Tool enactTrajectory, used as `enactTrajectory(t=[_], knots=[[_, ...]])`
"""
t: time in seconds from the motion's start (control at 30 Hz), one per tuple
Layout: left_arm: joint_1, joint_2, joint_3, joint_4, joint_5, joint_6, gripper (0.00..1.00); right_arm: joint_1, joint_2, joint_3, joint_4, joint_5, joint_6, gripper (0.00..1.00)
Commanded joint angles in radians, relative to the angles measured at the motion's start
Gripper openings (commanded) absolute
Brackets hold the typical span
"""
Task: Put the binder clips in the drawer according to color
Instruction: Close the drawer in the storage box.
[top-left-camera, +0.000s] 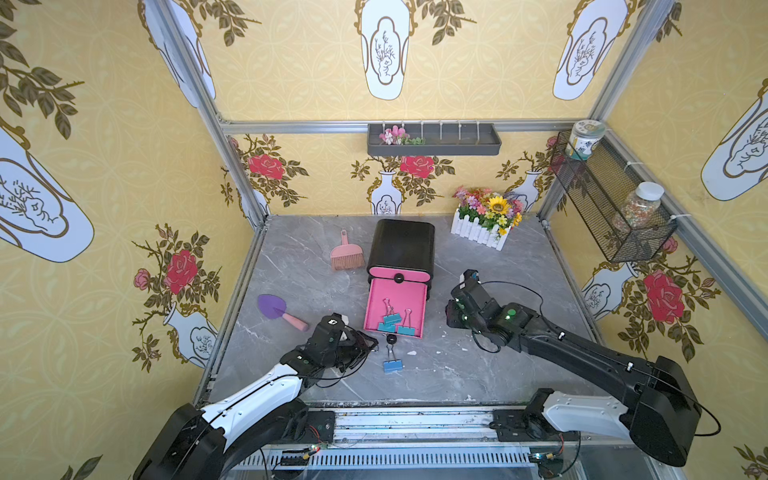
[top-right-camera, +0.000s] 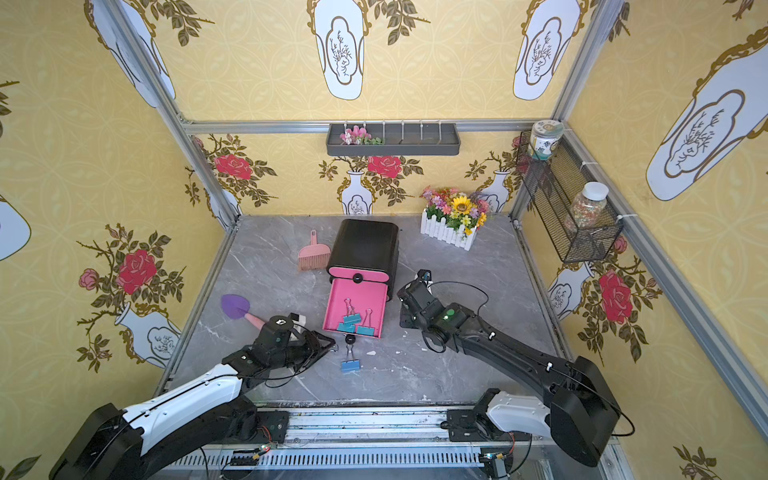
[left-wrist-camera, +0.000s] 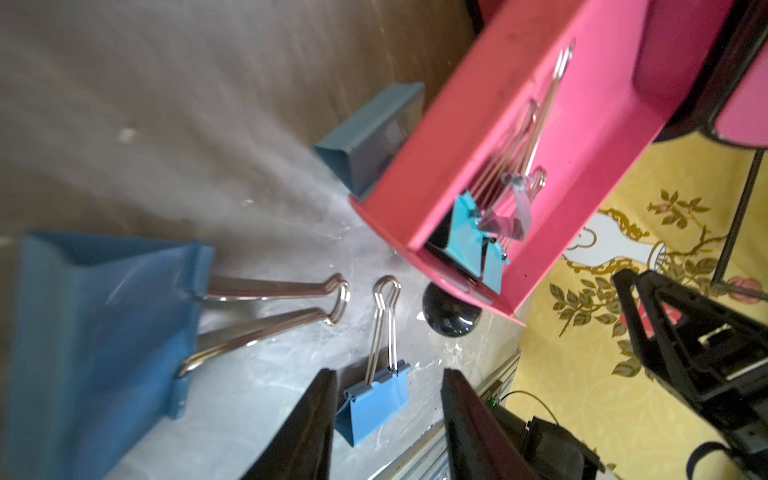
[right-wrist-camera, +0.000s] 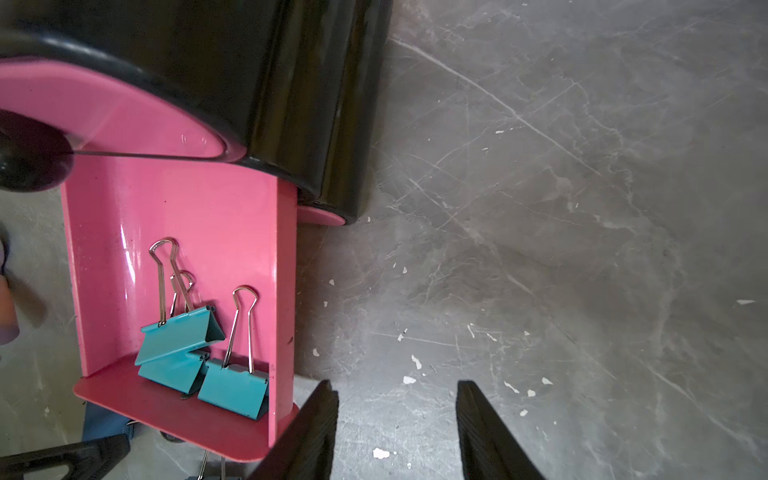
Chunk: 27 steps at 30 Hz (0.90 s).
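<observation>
In pink drawer (top-left-camera: 399, 293), three teal clips (top-left-camera: 392, 319), blue clip (top-left-camera: 390, 366) outside, left end effector (left-wrist-camera: 388, 376), right end effector (right-wrist-camera: 397, 388) both parted, empty

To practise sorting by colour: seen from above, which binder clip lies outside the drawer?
The blue clip on the table by the black knob; the three teal clips lie inside the pink drawer.

Teal binder clips (top-left-camera: 392, 319) lie in the pink drawer (top-left-camera: 376, 297), a blue binder clip (top-left-camera: 390, 366) on the veined grey table (top-left-camera: 291, 282).
</observation>
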<state>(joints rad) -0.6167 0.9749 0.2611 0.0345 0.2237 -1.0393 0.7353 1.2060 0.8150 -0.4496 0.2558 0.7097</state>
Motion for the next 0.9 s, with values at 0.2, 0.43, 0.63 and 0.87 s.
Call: enactTrajectory(t=[0.2, 0.43, 0.63, 0.87], knots=[[-0.144, 0.151, 0.058, 0.159, -0.08, 0.278, 0.51, -0.026, -0.034, 0.0, -0.013, 0.014, -0.005, 0.52], [-0.161, 0.232, 0.035, 0.291, -0.103, 0.311, 0.52, -0.04, -0.054, 0.004, -0.026, 0.008, -0.015, 0.52], [-0.161, 0.234, 0.031, 0.32, -0.163, 0.347, 0.52, -0.05, -0.054, 0.001, -0.022, 0.002, -0.017, 0.52], [-0.161, 0.309, 0.041, 0.366, -0.16, 0.348, 0.51, -0.05, -0.051, 0.01, -0.025, 0.0, -0.017, 0.52]])
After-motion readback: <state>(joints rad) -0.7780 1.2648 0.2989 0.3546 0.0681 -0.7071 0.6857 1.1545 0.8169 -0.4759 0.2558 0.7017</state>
